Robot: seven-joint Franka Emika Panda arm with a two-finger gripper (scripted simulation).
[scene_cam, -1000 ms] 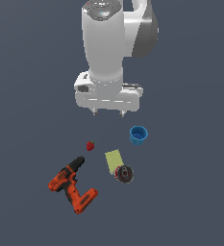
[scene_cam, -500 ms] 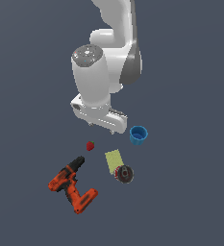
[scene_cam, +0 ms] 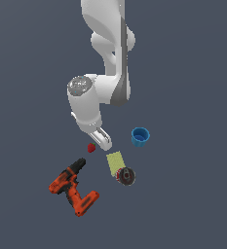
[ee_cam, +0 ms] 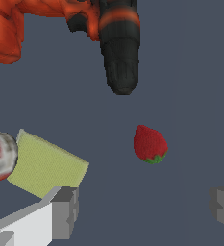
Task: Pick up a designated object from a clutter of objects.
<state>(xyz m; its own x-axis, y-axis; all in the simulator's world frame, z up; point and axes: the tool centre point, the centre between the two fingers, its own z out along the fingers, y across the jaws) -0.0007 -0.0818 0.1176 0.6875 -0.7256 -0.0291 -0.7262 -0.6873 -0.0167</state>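
The tiny red strawberry (scene_cam: 91,147) lies on the dark floor; it also shows in the wrist view (ee_cam: 150,144). My gripper (scene_cam: 102,140) is open and empty, low over the floor just to the exterior view's right of the strawberry. In the wrist view the gripper (ee_cam: 144,209) has its fingers (ee_cam: 63,211) spread wide, with the strawberry a little ahead of the gap, not between them. The orange-black power drill (scene_cam: 73,187) lies beyond it, its black chuck (ee_cam: 119,57) pointing at the strawberry.
A pale yellow-green flat rectangle (scene_cam: 115,162) lies beside the gripper, close to one finger in the wrist view (ee_cam: 48,166). A can with a dark round top (scene_cam: 125,176) touches its far end. A blue cup (scene_cam: 140,136) stands to the exterior view's right.
The arm has come down and tilted toward the strawberry, bringing the gripper from high above the clutter to just beside it. The objects have not moved.
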